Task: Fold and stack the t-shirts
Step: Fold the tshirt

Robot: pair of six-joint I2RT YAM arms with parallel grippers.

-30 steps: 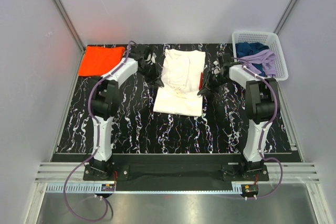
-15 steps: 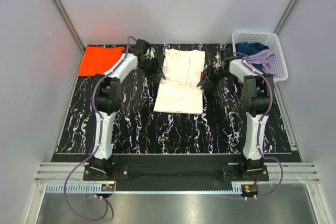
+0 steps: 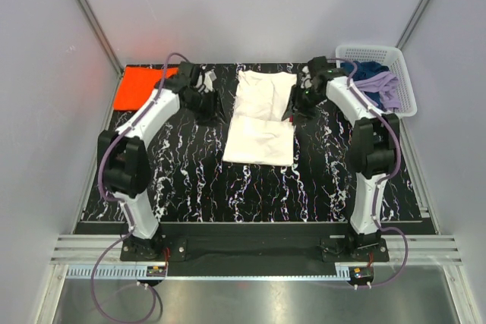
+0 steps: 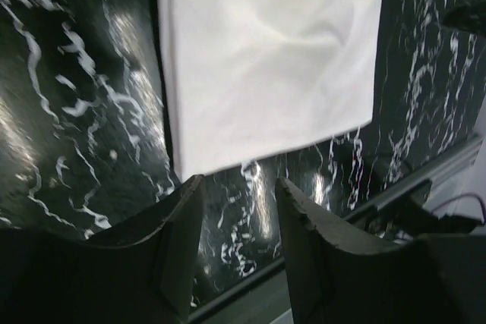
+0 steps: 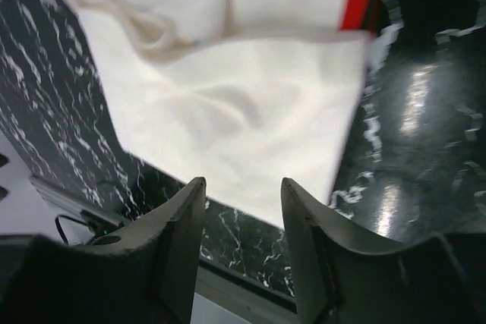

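Observation:
A white t-shirt lies folded to a long strip in the middle of the black marbled table, with a red edge showing on its right side. It also shows in the left wrist view and in the right wrist view. A folded orange t-shirt lies at the far left corner. My left gripper is open and empty, left of the white shirt's far end. My right gripper is open and empty, right of that far end.
A white basket holding blue and purple cloth stands at the far right corner. Grey walls close in the table on three sides. A metal rail runs along the near edge by the arm bases.
Both arms have lifted off the white shirt's sides, open. The shirt still lies narrow, its sides folded in.

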